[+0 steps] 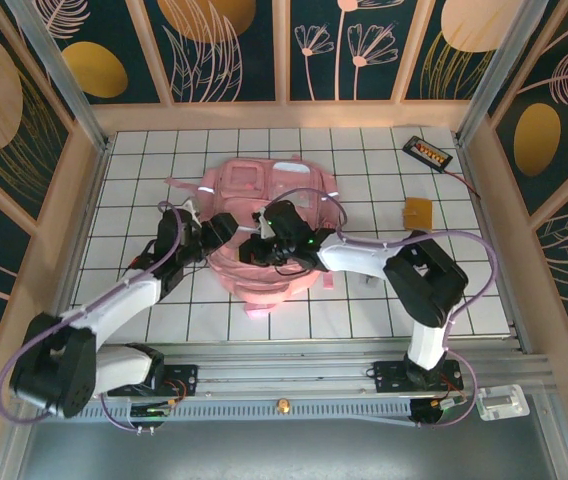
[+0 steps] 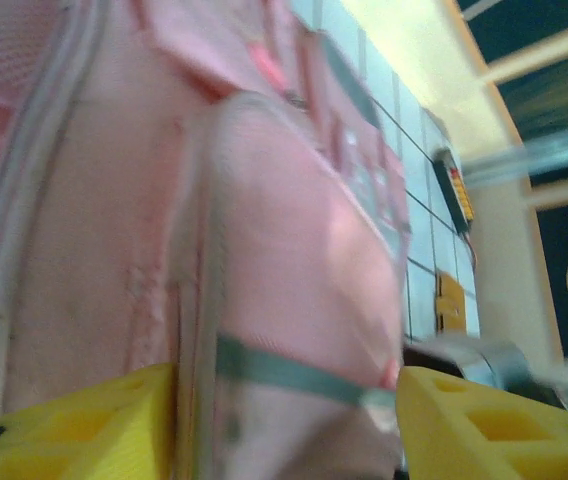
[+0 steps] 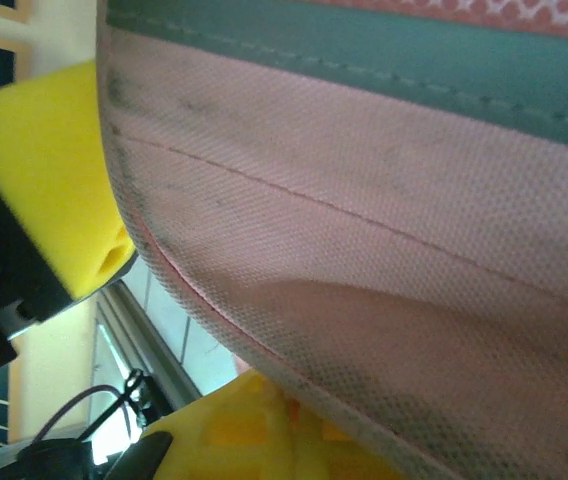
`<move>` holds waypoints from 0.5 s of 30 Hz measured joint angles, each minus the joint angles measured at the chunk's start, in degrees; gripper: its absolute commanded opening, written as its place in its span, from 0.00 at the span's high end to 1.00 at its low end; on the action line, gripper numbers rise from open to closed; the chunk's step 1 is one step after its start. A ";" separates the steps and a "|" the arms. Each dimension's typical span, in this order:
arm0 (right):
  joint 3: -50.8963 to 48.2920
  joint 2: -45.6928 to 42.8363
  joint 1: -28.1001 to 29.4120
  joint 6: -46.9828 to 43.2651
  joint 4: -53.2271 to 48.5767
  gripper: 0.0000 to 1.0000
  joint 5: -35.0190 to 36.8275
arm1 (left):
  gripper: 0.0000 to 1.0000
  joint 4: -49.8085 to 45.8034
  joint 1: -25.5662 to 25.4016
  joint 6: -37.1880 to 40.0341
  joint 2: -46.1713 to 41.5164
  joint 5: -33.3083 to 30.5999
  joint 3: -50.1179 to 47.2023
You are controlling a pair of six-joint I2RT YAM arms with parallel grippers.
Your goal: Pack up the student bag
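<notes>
Left gripper (image 2: 284, 400) spread around a student bag (image 1: 264, 185) fold at 9 o'clock. Right gripper (image 3: 189, 320) pinching fabric alone, so it could slip free.

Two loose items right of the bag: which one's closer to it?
The flat orange-brown square, level with the middle of the student bag. The black device with the orange label lies farther off, toward the far right corner.

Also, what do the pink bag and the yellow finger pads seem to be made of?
The bag: woven synthetic fabric, matte, judging by the fine dotted weave and stitched seams. Its grey-green strip looks smoother, perhaps reflective tape. The finger pads: matte yellow, probably moulded plastic or foam, with recessed pockets; the look leaves it open.
</notes>
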 measured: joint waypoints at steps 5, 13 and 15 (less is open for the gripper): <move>-0.55 -1.01 -1.33 2.47 3.52 0.62 -1.55 | 0.41 -2.03 -0.59 6.88 -10.21 0.44 -1.75; -3.52 -0.98 -2.64 6.45 9.97 0.55 -3.63 | 0.51 -10.88 -0.63 17.29 -11.08 1.01 -1.75; -4.66 -0.98 -2.99 7.43 11.98 0.54 -4.04 | 0.52 -12.92 -0.63 19.82 -10.71 1.03 -1.75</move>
